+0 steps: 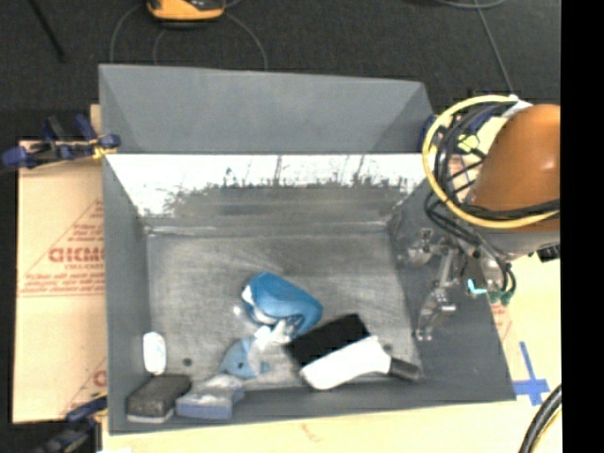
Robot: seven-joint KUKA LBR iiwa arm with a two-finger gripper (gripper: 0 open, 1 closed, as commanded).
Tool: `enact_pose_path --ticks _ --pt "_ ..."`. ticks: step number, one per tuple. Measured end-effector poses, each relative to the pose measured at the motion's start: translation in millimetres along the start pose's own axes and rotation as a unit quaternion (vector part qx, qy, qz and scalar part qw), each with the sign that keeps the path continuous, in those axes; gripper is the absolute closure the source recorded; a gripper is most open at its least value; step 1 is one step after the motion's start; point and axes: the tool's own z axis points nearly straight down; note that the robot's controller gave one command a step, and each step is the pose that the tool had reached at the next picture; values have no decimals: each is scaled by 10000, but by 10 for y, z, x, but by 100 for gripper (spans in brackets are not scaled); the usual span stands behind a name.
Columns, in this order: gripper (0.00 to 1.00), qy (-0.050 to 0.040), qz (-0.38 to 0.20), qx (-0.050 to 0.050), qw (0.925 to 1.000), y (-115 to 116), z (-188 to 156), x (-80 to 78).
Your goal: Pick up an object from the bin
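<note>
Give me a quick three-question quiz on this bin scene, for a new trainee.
1. True or false: the gripper holds the blue rounded plastic object.
2. The white oblong plastic piece lies: A) against the black rectangular block; B) alone, far left; C) under the gripper.
3. Beside which wall of the grey metal bin is the gripper, in this view?
Key: 1 false; 2 A; 3 the right wall.
</note>
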Motion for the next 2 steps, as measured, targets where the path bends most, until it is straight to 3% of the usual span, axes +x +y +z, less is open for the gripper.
enact_pose_path --ticks 1,2 --pt "0 -43 -17 7 10000 3 -43 -17" --pt "0 -54 -655 11 9978 185 368 -35"
